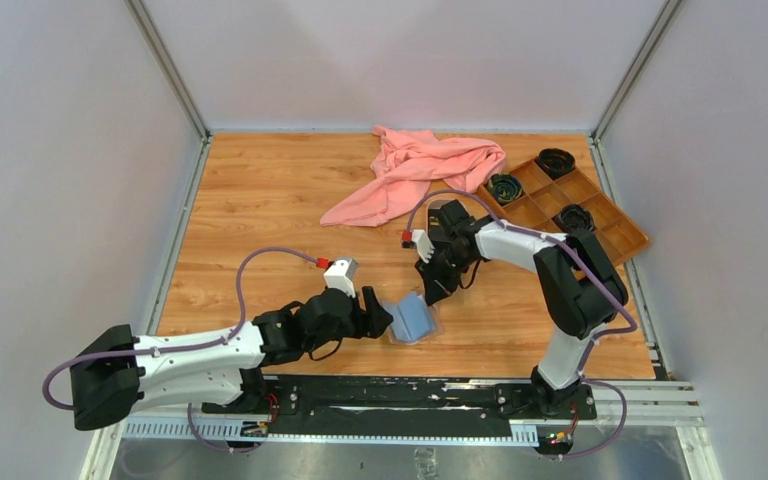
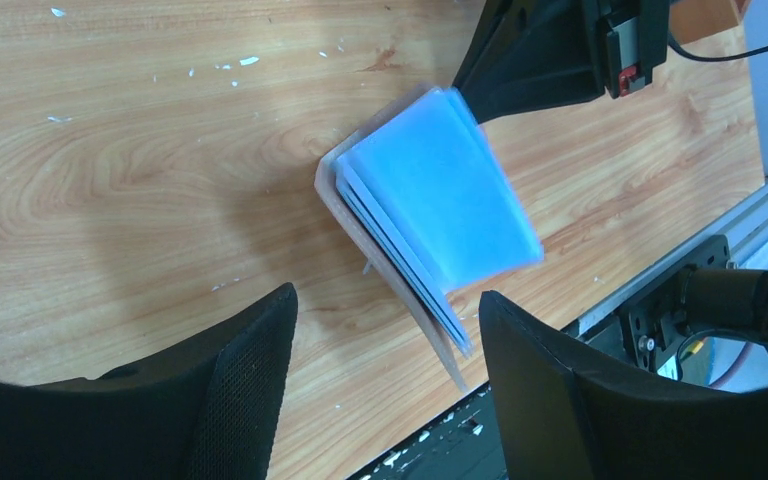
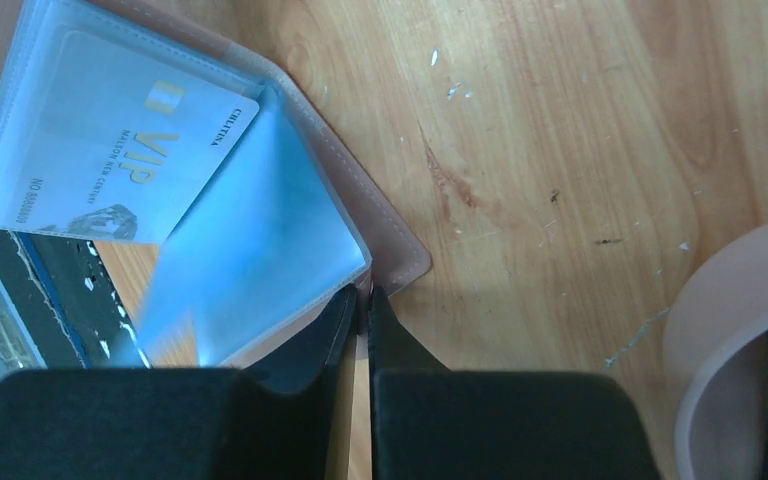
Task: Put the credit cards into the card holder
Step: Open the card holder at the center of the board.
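The left arm stretched low over the table (image 1: 260, 200), and the left gripper (image 2: 385, 305) was open beside the holder (image 2: 440, 200). The right arm bent down, and the right gripper (image 3: 363, 300) was pinched shut on the holder's corner.

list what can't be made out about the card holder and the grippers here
Right gripper grip: right wrist view, its shut fingertips hide whether they pinch the card holder.
Lower sleeves: left wrist view, top sleeve covers them.
Pink rim: right wrist view, cut off by the edge.
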`<state>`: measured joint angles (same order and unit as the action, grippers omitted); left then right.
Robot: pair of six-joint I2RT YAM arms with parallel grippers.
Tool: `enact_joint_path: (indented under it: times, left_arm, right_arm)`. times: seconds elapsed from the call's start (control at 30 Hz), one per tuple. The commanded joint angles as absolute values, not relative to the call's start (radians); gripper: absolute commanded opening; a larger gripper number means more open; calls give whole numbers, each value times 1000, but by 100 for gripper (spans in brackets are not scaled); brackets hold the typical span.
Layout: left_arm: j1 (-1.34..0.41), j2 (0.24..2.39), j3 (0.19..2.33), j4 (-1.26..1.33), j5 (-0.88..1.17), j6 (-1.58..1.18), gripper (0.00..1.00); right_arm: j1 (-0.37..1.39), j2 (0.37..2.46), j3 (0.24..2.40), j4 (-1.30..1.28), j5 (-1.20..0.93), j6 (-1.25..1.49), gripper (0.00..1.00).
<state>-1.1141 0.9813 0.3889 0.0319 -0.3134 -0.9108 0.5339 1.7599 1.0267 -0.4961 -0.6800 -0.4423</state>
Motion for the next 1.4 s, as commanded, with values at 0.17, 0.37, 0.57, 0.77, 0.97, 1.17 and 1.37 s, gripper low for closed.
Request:
enact_joint_path:
  times: [0.17, 0.37, 0.57, 0.77, 0.97, 1.17, 1.37]
  left_arm:
    - [-1112, 992, 427, 46, -300, -884, 70]
    - [-1112, 878, 405, 44, -314, -872, 64]
    - [-1112, 811, 423, 46, -303, -854, 62]
    - [-1112, 890, 439, 63, -266, -856, 63]
    - [-1115, 969, 461, 100, -235, -853, 79]
    - [-1129, 1067, 472, 114, -255, -868, 90]
    - [-1135, 1170, 512, 128, -266, -862, 97]
  right_arm:
    - [525, 1688, 1029, -598, -694, -502, 22]
    - [525, 1573, 1014, -587, -658, -530, 41]
    - [526, 1509, 998, -569, -678, -544, 43]
    - [526, 1599, 1025, -622, -772, -543, 22]
    - [535, 1693, 1047, -651, -739, -527, 5]
    - [546, 1731, 1072, -704, -706, -560, 3]
    - [575, 1735, 1079, -739, -854, -593, 3]
